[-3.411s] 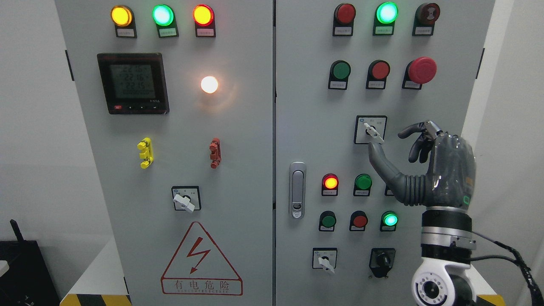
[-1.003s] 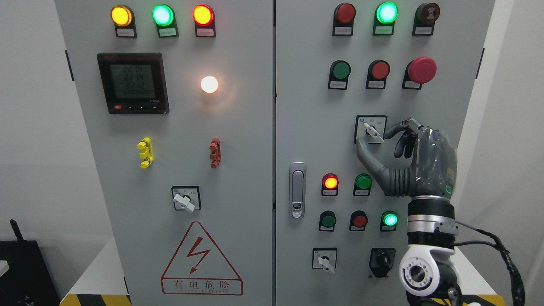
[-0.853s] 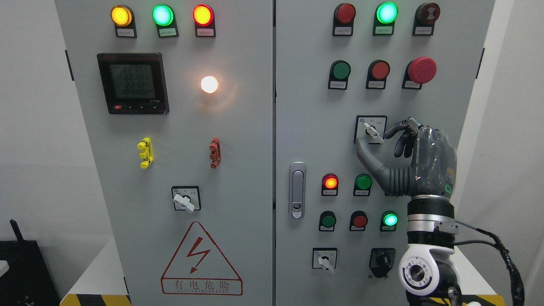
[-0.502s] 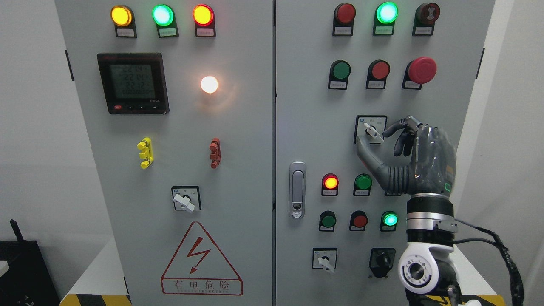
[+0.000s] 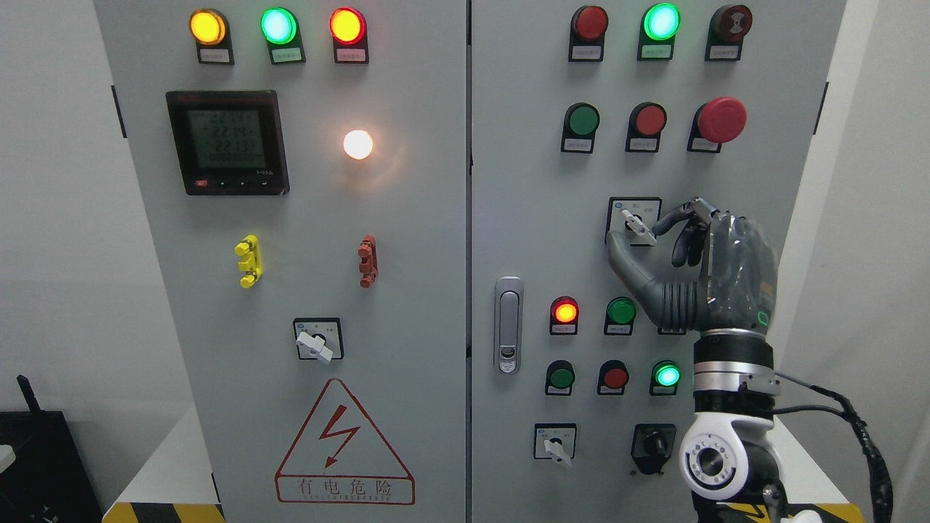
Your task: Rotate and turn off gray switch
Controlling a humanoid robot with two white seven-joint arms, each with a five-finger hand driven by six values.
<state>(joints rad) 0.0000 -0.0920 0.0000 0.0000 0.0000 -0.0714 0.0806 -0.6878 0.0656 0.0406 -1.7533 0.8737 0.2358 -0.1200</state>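
The gray switch (image 5: 633, 221) is a small white-gray lever on a square plate on the right cabinet door (image 5: 523, 218). The lever is tilted, with its upper end to the left and its lower end to the right. My right hand (image 5: 635, 237) comes up from the lower right and pinches around the lever. The index fingertip (image 5: 657, 228) touches the lever's lower right end. The thumb (image 5: 617, 250) lies just under it on the left. The other fingers curl to the right of the plate. My left arm is out of view.
Around the switch are a red mushroom button (image 5: 721, 120), green and red push buttons (image 5: 583, 120), lit lamps (image 5: 564, 311) and a door latch (image 5: 508, 325). Two more rotary switches (image 5: 556, 443) sit lower down. The left door carries a meter (image 5: 227, 142) and another gray switch (image 5: 315, 343).
Since 3.4 s ago my right hand has moved left and up to the switch. Over the last second it crept slightly closer. The lever's angle looks unchanged.
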